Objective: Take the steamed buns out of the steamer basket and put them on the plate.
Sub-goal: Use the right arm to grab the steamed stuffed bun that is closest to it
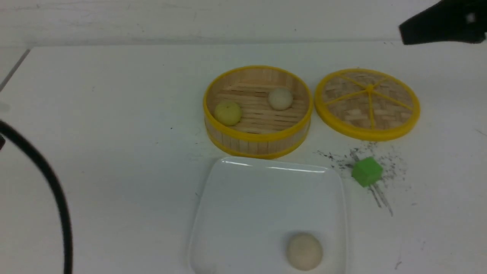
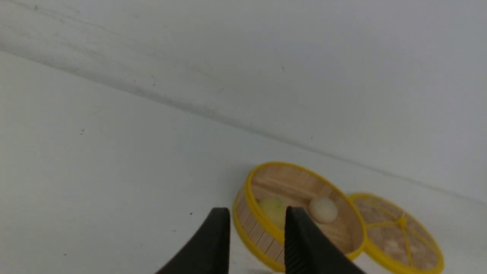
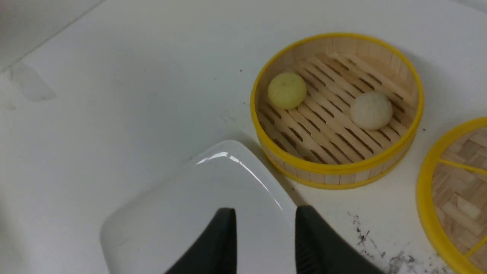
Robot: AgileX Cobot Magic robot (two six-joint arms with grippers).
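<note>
Transfer underway: one bun point(image 1: 304, 251) on the near plate point(image 1: 266, 198). Both grippers point(image 2: 258, 228) spread; next, I judge, descend over the far basket point(image 1: 258, 137).

Count: 2 cream-white buns point(image 1: 280, 98) point(image 1: 304, 251), 1 yellow-green bun point(image 1: 228, 112), 1 steamer basket point(image 1: 258, 136), 1 woven disc point(image 1: 344, 95), 1 plate point(image 1: 262, 198), 1 green cube point(image 1: 367, 172), 2 grippers point(image 2: 258, 213) point(image 3: 265, 213).

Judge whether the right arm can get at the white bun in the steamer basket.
Probably yes: the right end effector is open and empty, the steamer basket has no lid on, and the white bun sits apart from the yellow-green one. The nearby basket wall may crowd the fingers.
</note>
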